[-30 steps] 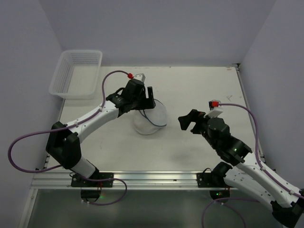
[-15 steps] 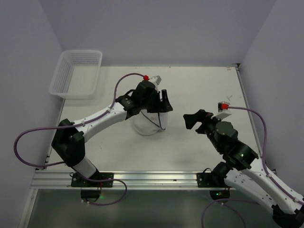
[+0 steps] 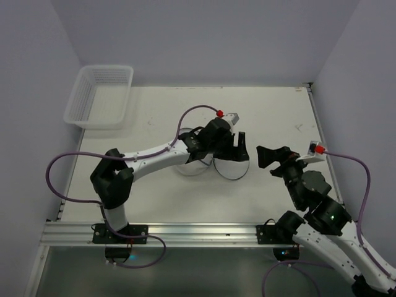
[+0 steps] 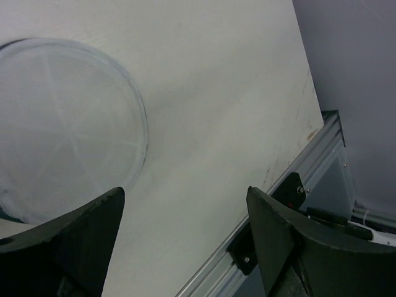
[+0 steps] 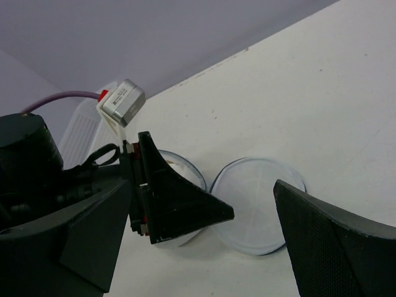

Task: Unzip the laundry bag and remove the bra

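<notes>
The laundry bag (image 3: 235, 171) lies spread into two round parts that sit side by side and touch. One part is a flat mesh disc (image 4: 62, 130). The other, on its left, is a deeper bowl-shaped half (image 3: 187, 166). A dark zipper line (image 4: 145, 139) runs around the disc's rim. Something pale shows inside the bowl-shaped half, but from where I stand I cannot tell what it is.

The left hand (image 3: 234, 146) hangs over the bag's far side, roughly where the two parts meet. Its fingers (image 4: 80, 241) stand wide apart, with only bare table (image 3: 278, 111) and the disc's edge showing between them, and it has hold of nothing. It does not touch the mesh.

The right hand (image 3: 263, 158) sits just to the right of the bag, near it but clear of it, and points toward the disc. Its fingers are spread as far as they go and it is empty.

A white slatted basket (image 3: 99, 96) stands well apart from the bag, off to its far left.
</notes>
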`<move>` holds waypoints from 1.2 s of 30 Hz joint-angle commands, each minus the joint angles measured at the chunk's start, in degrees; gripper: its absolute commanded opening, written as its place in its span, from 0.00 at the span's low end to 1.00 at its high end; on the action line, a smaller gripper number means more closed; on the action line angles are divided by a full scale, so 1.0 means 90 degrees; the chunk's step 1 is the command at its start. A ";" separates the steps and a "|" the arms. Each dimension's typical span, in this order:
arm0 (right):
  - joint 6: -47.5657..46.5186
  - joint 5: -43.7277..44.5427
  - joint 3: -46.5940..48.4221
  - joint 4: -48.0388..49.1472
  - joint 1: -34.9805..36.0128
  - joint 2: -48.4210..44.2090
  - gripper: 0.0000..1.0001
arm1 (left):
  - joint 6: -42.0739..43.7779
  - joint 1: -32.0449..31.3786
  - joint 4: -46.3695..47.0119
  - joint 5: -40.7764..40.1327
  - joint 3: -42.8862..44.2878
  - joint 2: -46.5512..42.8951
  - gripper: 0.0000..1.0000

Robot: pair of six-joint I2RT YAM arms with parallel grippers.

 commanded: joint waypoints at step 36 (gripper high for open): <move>0.1209 -0.3695 0.1686 0.2375 -0.0555 0.8184 0.87 | 0.0298 0.1859 -0.0654 -0.1915 -0.3132 -0.3019 0.76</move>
